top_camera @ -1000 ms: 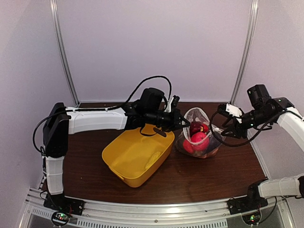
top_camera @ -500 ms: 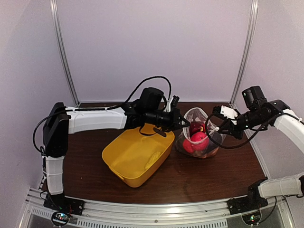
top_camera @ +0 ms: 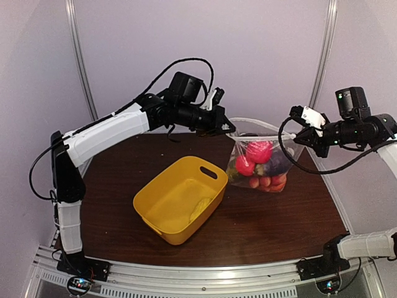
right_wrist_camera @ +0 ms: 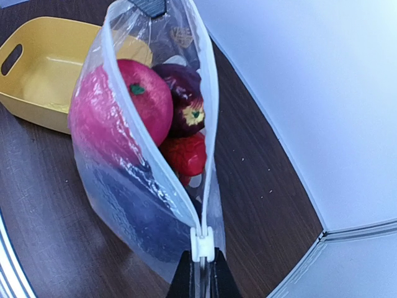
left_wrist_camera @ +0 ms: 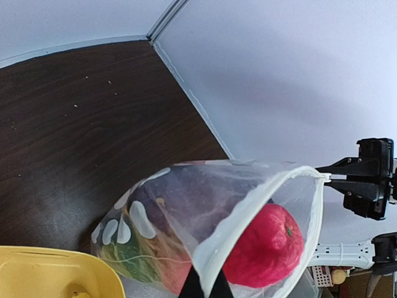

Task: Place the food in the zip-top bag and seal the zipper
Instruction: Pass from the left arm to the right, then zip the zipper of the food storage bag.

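Note:
The zip-top bag (top_camera: pixel 260 166) hangs above the table, stretched between both grippers. Through its clear, white-dotted wall I see the food: a big red fruit (top_camera: pixel 259 151), purple, green and smaller red pieces. My left gripper (top_camera: pixel 231 129) is shut on the bag's left mouth corner; its fingertips (left_wrist_camera: pixel 193 288) pinch the white rim. My right gripper (top_camera: pixel 296 133) is shut on the opposite end, just below the white slider (right_wrist_camera: pixel 201 243). The zipper (right_wrist_camera: pixel 208 124) gapes open from the slider onward, so the red fruit (right_wrist_camera: pixel 146 99) shows between its two strips.
The yellow tub (top_camera: pixel 162 176) sits tilted on the brown table (top_camera: pixel 279 223), left of and below the bag, with a pale yellowish shape on its floor. White enclosure walls stand close behind and at both sides.
Both arms have risen and drawn apart, lifting the bag off the table and pulling its mouth taut. The right gripper closed on the bag's end.

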`<state>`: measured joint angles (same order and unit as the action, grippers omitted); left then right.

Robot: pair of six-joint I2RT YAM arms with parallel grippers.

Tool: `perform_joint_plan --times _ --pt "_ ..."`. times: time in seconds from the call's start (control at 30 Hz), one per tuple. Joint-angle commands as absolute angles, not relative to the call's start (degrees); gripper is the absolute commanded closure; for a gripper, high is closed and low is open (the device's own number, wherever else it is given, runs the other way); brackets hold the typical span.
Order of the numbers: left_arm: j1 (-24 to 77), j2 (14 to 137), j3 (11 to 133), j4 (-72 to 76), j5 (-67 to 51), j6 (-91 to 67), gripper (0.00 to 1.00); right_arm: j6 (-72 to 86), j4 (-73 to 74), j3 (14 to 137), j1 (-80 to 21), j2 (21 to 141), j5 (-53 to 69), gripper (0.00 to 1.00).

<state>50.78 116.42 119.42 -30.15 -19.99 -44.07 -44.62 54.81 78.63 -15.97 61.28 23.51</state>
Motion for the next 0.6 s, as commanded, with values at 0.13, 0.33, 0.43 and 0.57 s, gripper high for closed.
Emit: perform_joint_plan --times 0.13,0.33,0.43,0.57 --pt "48.63 111.83 109.62 -29.75 -25.3 -33.54 0.7 -44.64 58.07 75.31 -15.99 59.68 23.47 1.0" --pt "50.8 100.45 95.79 -8.89 -17.46 -14.41 0.25 -45.45 61.65 76.51 -16.04 62.22 31.12 1.0" --pt "51.24 98.67 90.99 -0.83 -23.37 -10.59 0.14 -46.19 64.31 78.55 -16.12 63.68 32.42 1.0" --pt "54.47 100.02 89.15 7.34 -30.54 -7.36 0.12 -46.19 69.03 82.8 -16.41 65.17 34.36 1.0"
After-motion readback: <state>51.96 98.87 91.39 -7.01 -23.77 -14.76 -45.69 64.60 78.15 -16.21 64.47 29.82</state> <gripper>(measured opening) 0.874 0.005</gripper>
